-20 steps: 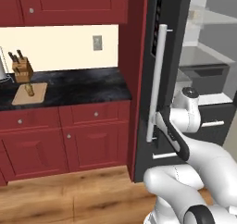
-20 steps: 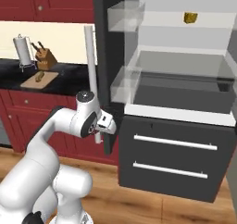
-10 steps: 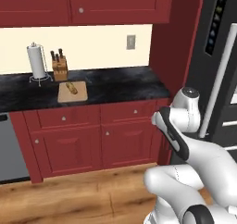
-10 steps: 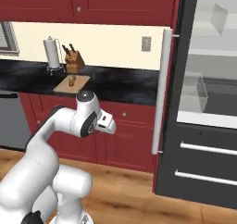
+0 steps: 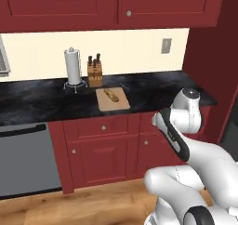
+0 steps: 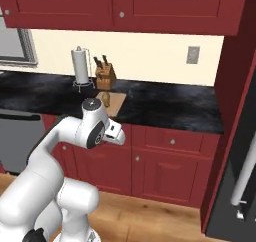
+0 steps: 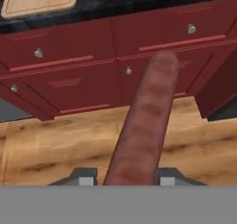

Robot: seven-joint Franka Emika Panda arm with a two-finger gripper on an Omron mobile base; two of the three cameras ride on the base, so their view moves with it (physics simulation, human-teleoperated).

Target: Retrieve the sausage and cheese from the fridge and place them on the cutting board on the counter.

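Step in hand: carrying the sausage to the table — the fetch from the fridge looks done for this item, the placing not yet.
Gripper: the gripper is pinching the sausage, which juts out between its two tips in the hand view.
Cutting board: the cutting board lies on the table in front of the knife block, beside the paper towel roll; something small and golden-brown already rests on it — I cannot tell what.
Arm: held in front of the red cabinets, the hand higher than the table's edge.
Next move: drive closer to the table, reach over the board, set the sausage on bare wood.
Cheese: likely a second trip.
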